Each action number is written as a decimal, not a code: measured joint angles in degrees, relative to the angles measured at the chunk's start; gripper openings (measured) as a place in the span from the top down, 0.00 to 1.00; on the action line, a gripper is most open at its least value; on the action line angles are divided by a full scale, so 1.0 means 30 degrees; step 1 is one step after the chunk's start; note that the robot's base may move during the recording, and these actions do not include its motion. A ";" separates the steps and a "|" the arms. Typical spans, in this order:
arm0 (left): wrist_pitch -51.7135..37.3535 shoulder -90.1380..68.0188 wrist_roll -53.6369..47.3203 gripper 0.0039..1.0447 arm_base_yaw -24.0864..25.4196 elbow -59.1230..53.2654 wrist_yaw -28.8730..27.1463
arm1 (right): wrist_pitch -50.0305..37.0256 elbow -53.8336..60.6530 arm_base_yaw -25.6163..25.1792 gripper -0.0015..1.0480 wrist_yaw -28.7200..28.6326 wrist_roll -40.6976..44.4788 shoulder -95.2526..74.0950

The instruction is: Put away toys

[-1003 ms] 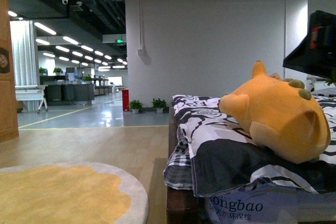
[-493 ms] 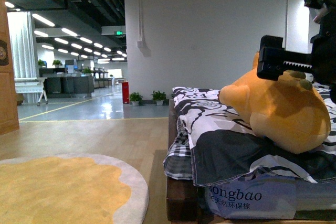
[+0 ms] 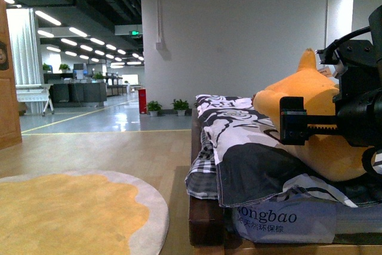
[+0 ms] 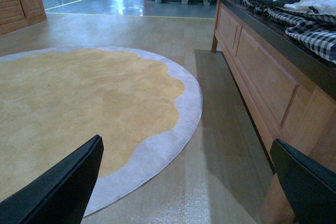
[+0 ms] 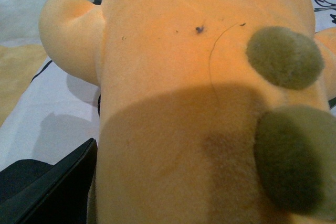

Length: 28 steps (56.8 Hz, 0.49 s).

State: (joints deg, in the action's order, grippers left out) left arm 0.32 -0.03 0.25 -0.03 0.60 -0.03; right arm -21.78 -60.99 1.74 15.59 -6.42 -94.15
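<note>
Plush animal [image 3: 310, 97] lies on patterned bedding [image 3: 239, 147].

Black right end effector [image 3: 334, 128] with toothed rail [image 3: 322, 125], looped cables [image 3: 352, 34].

Yellow rug [image 3: 71, 213] beside wooden bed [image 3: 206, 231]; patterned quilt [image 3: 250, 171] atop.
</note>
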 joint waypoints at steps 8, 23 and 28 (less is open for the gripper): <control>0.0000 0.0000 0.0000 0.05 0.0000 0.0000 0.0000 | -0.0248 0.0000 0.0299 0.17 0.0546 0.0386 0.0175; 0.0000 0.0000 0.0000 0.05 0.0000 0.0000 0.0000 | 0.0007 0.0000 0.0510 0.57 -0.0641 0.0248 0.1683; 0.0000 0.0000 0.0000 0.05 0.0000 0.0000 0.0000 | 0.0197 0.0000 0.0510 0.69 -0.1355 -0.0189 0.2550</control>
State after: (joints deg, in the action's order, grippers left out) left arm 0.32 -0.03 0.25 -0.03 0.60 -0.03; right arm -21.19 -60.99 3.27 11.53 -6.98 -86.50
